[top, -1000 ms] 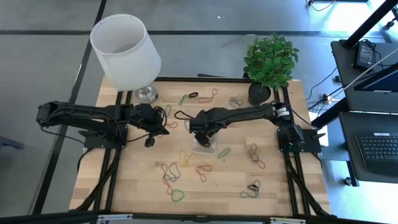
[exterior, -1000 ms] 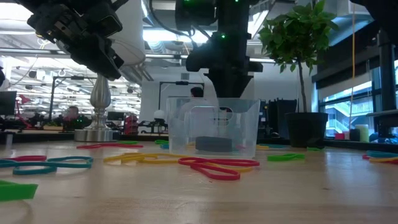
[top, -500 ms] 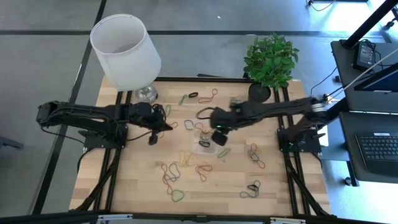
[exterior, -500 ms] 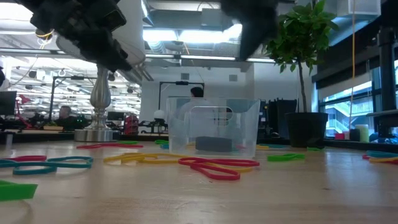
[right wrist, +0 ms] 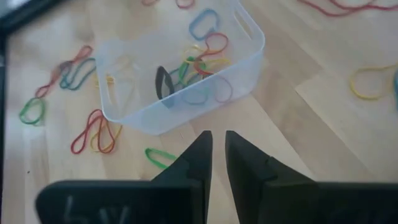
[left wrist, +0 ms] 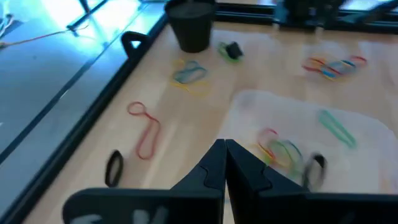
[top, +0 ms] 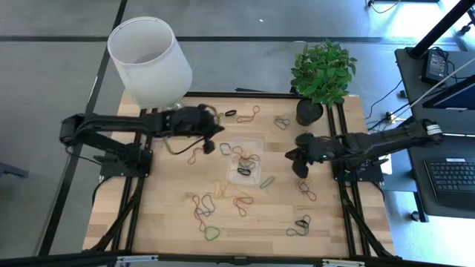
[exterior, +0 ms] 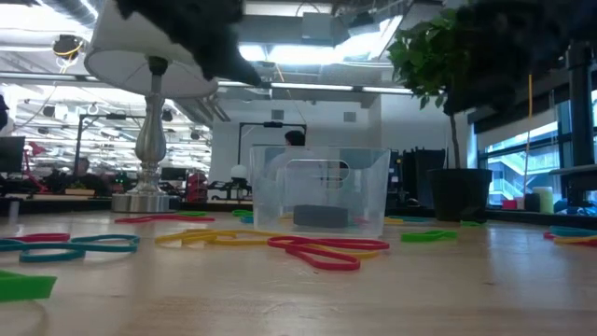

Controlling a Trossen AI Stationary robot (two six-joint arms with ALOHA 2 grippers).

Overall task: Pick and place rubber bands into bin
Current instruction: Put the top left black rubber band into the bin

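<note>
Clear plastic bin [top: 244,157] sat mid-table, several rubber bands [right wrist: 198,79] already inside. Your left gripper [left wrist: 225,163] hung beside it, pinched shut, empty. Your right gripper [right wrist: 218,151] stood off, nearly closed, empty. Next you needed another loose band.

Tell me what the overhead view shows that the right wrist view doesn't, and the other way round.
Only the high view shows the white lampshade, the potted plant, the left gripper beside the bin, and both arms at once. Only the right wrist view shows the right gripper up close, its fingers nearly together with nothing between them, and the single bands inside the bin. Both show the clear bin holding rubber bands, with more loose on the wooden table.
</note>
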